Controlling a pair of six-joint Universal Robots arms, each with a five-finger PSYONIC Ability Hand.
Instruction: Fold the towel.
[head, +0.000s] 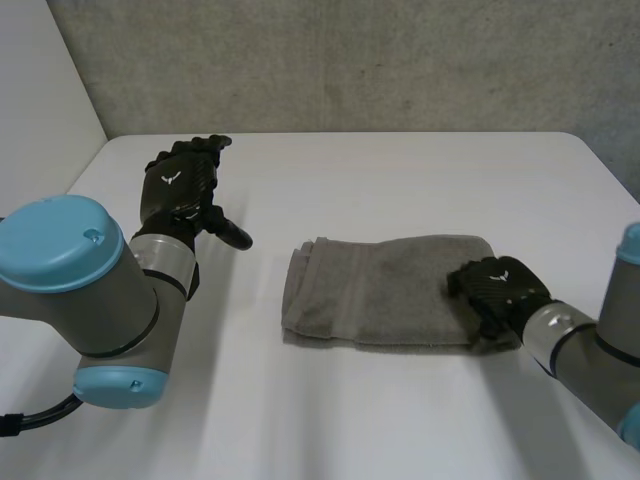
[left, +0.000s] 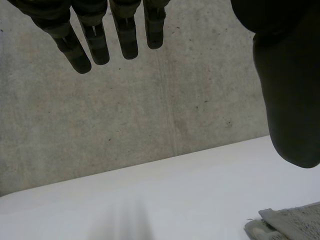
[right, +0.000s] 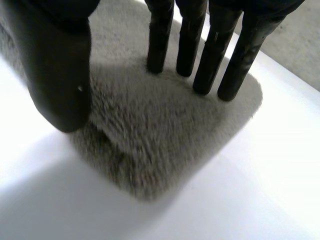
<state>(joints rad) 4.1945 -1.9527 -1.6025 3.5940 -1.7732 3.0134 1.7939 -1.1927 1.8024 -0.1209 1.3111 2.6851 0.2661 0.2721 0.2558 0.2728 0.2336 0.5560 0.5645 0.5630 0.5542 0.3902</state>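
A grey towel (head: 385, 288) lies folded into a thick rectangle in the middle of the white table (head: 400, 180). My right hand (head: 497, 290) rests on the towel's right end. In the right wrist view its fingers (right: 210, 55) are straight and apart from the thumb (right: 60, 75), with the towel's corner (right: 165, 140) lying flat under them and nothing pinched. My left hand (head: 183, 190) is raised over the table's left side, well away from the towel, with its fingers (left: 100, 40) straight and spread. A corner of the towel (left: 290, 222) shows below the left thumb (left: 290, 100).
A grey concrete wall (head: 350, 60) rises behind the table's far edge. Bare tabletop surrounds the towel on all sides, with the widest stretch toward the near edge and the far side.
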